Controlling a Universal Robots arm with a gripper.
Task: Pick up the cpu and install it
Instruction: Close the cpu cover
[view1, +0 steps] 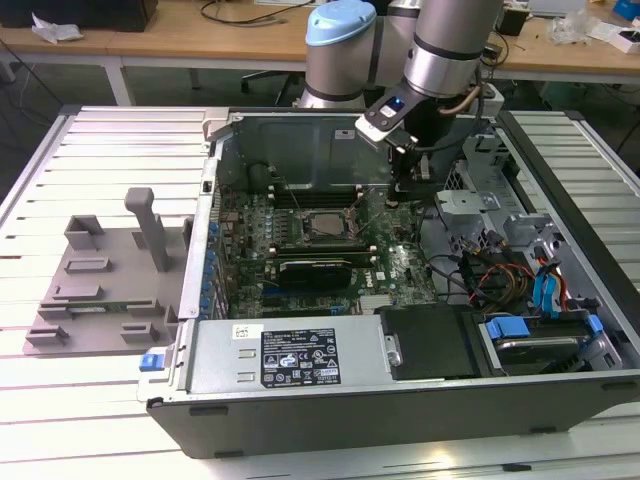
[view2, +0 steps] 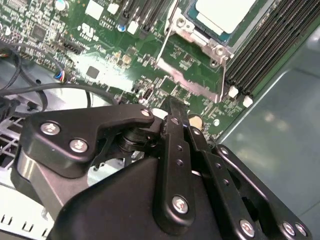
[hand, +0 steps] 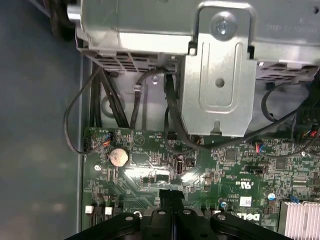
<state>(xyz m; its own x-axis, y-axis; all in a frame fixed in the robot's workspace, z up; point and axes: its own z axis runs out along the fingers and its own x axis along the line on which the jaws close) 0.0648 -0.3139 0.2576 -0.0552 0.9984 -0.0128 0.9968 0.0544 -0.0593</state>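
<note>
Cpu (view2: 224, 12), a small flat square chip with a silvery-white metal top, lies in the socket of the green motherboard (view2: 115, 55) inside the open grey metal computer case (view1: 300, 150). The black gripper (view2: 173, 104) stands just beside that socket, jaws closed together, holding nothing.

Robotics lab or workshop, bench set up for computer assembly; silver-and-pale-blue jointed robot arm (view1: 440, 40) reaches into open grey metal desktop computer case (view1: 400, 400) lying on side; green motherboard (view1: 300, 230) exposed inside, with bundled wiring and drive bays; case rests on white ribbed metal-slat table (view1: 100, 140); grey plastic fixture tray (view1: 100, 290) just beside case; light wooden desks (view1: 180, 30) behind, carrying black looped cables (view1: 235, 12) and crumpled white paper (view1: 55, 28)
</note>
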